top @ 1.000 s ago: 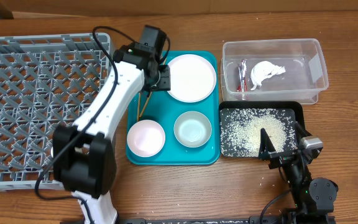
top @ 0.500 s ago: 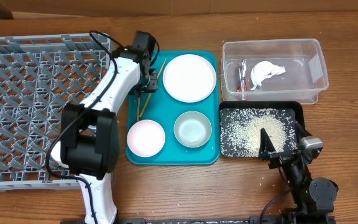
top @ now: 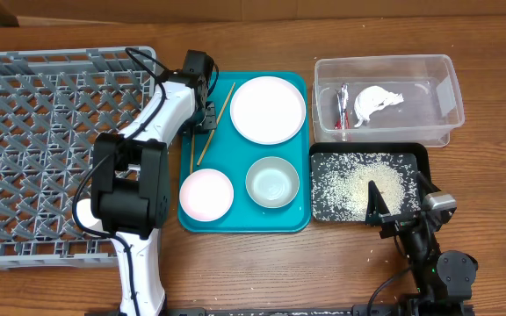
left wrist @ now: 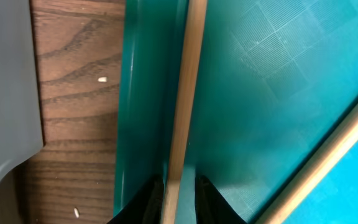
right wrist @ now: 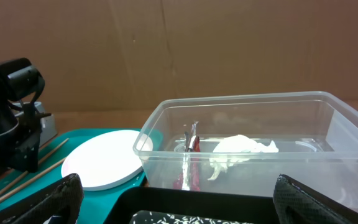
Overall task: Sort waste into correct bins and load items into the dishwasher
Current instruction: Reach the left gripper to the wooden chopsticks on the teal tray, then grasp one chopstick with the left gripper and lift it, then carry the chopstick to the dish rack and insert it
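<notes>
My left gripper (top: 203, 115) is low over the left edge of the teal tray (top: 235, 219). In the left wrist view its jaws (left wrist: 180, 199) stand one on each side of a wooden chopstick (left wrist: 184, 106), narrowly open, with a small gap on the right side. The second chopstick (top: 225, 96) lies slanted beside it, as the left wrist view also shows (left wrist: 337, 146). On the tray are a white plate (top: 269, 109), a pale pink plate (top: 206, 194) and a grey-green bowl (top: 271, 182). My right gripper (top: 398, 211) is open and empty at the black tray (top: 415, 154).
The grey dish rack (top: 60, 149) fills the left side. The clear tub (top: 437, 96) holds the red-and-silver wrapper (top: 343, 107) and the white napkin (top: 376, 103). Rice (top: 358, 184) covers the black tray's floor. A few grains (left wrist: 102, 79) lie on the wood.
My left gripper has moved left, from beside the white plate to the tray's left edge, and come down over the chopstick. The right arm has not moved.
</notes>
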